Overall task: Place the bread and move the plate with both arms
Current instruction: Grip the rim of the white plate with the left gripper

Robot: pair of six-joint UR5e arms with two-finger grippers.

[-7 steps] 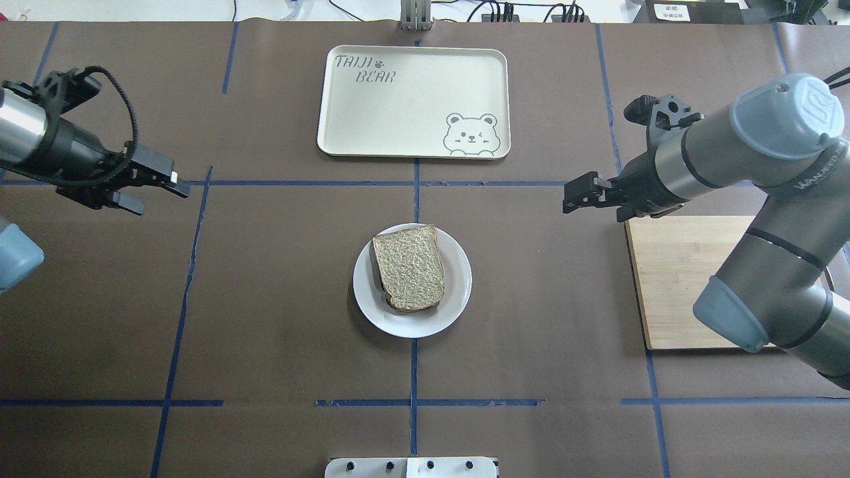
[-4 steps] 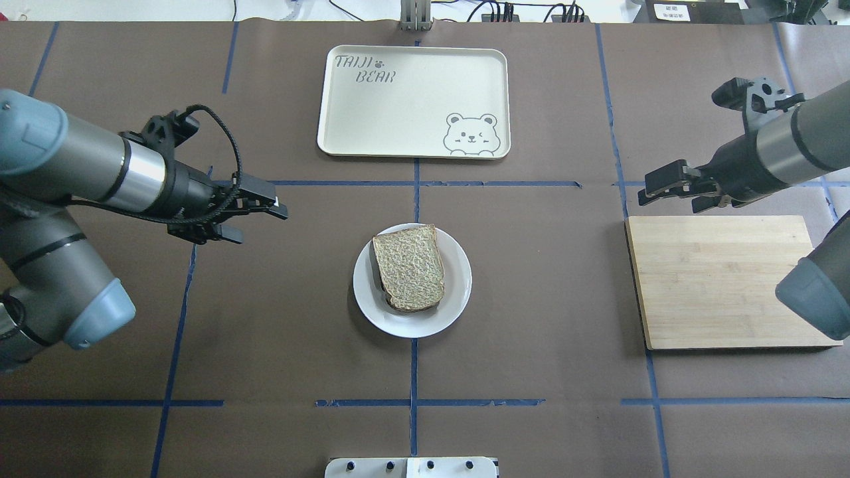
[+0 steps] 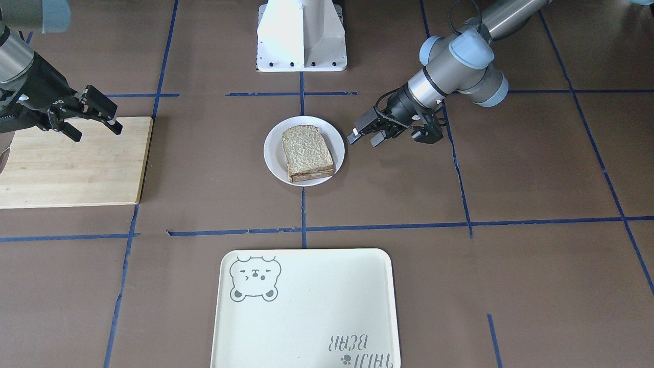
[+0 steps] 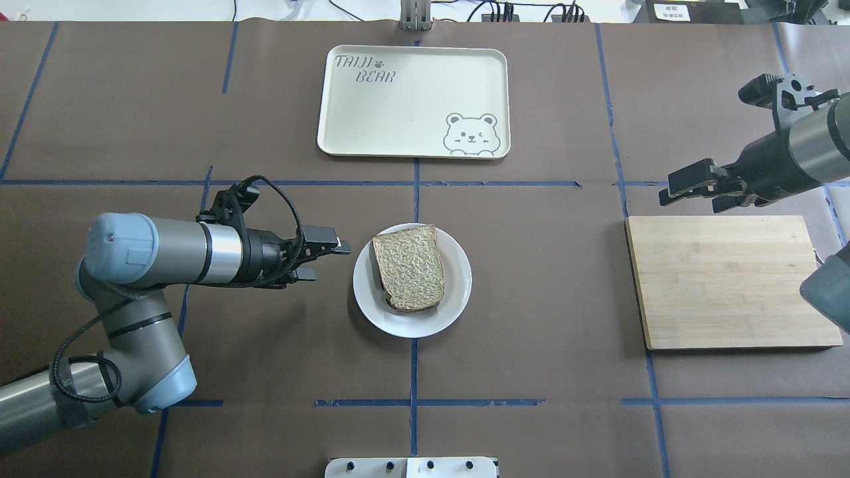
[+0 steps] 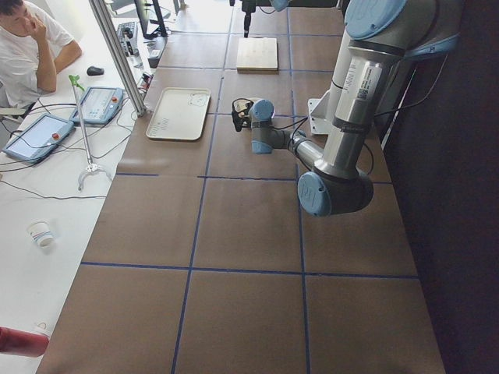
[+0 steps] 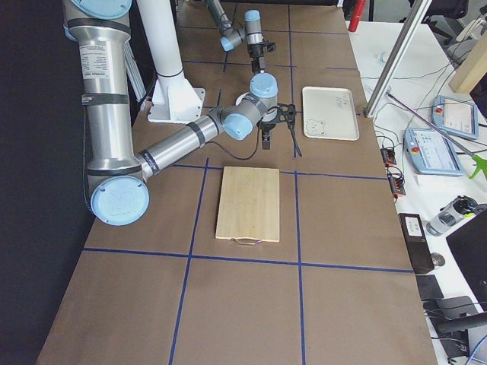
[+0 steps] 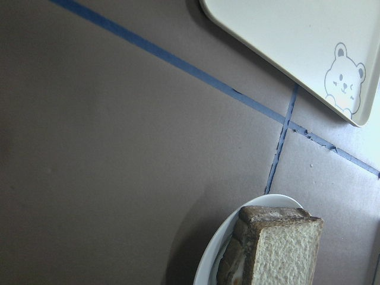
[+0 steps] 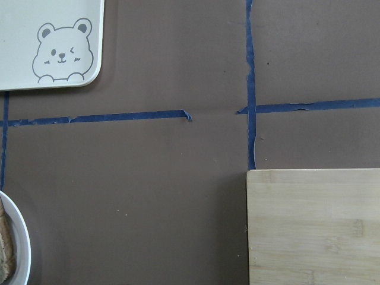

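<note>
The pale bread [image 4: 408,275] lies on the small white plate [image 4: 458,302] at the table's middle, on top of a darker slice that shows beneath it. They also show in the front view, bread [image 3: 306,151] on plate [image 3: 271,153]. The left wrist view shows the stacked bread [image 7: 285,249] and the plate rim [image 7: 205,270]. My left gripper [image 4: 331,261] is open and empty just left of the plate's rim; it also shows in the front view [image 3: 364,139]. My right gripper [image 4: 687,198] is open and empty, far right, over the back edge of the wooden board.
A cream bear tray [image 4: 412,99] lies behind the plate, on the far side of the blue tape line. A bamboo cutting board [image 4: 724,279] lies at the right. The robot's white base [image 3: 301,36] stands at the near edge.
My left arm has swung in from the far left until its gripper is beside the plate. My right gripper has drawn back to the right, past the board's back corner.
</note>
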